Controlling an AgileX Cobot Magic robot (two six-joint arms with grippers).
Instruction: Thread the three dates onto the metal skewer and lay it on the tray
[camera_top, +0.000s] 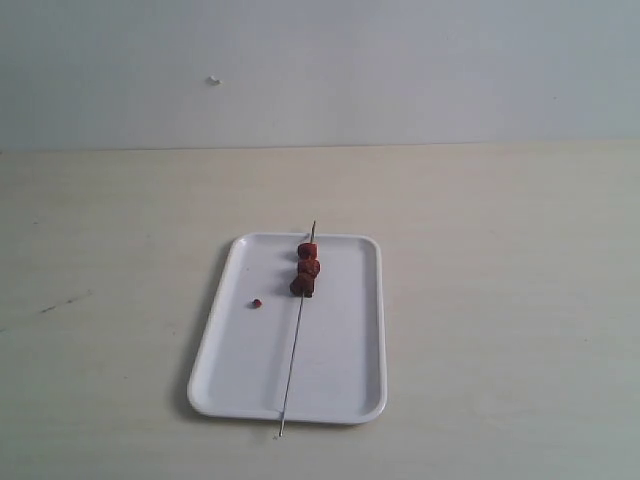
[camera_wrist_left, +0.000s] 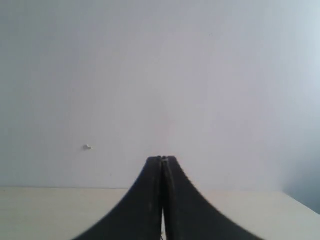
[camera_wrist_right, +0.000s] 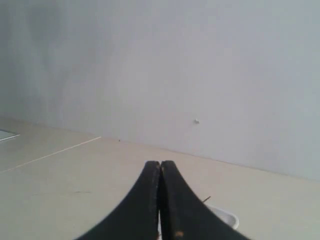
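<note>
1. Lying lengthwise on the tray (camera_top: 350, 390), the skewer (camera_top: 297, 340) pokes past both short rims. The dates (camera_top: 307, 270) sit bunched on it near the tray's far end.
2. A crumb (camera_top: 257, 302) lies on the tray, beside the dates.
3. Left gripper (camera_wrist_left: 162, 159) and right gripper (camera_wrist_right: 160, 163) have jaws pressed together, holding nothing, neither over the tray.
4. Task looks done. Risk: the skewer, perched across the rims, could roll or slide off if an arm knocks the tray.

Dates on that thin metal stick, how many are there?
3, all threaded in a row on the metal skewer over the tray's far half: far date, middle date, near date. The small red speck beside them looks too tiny to count.
</note>
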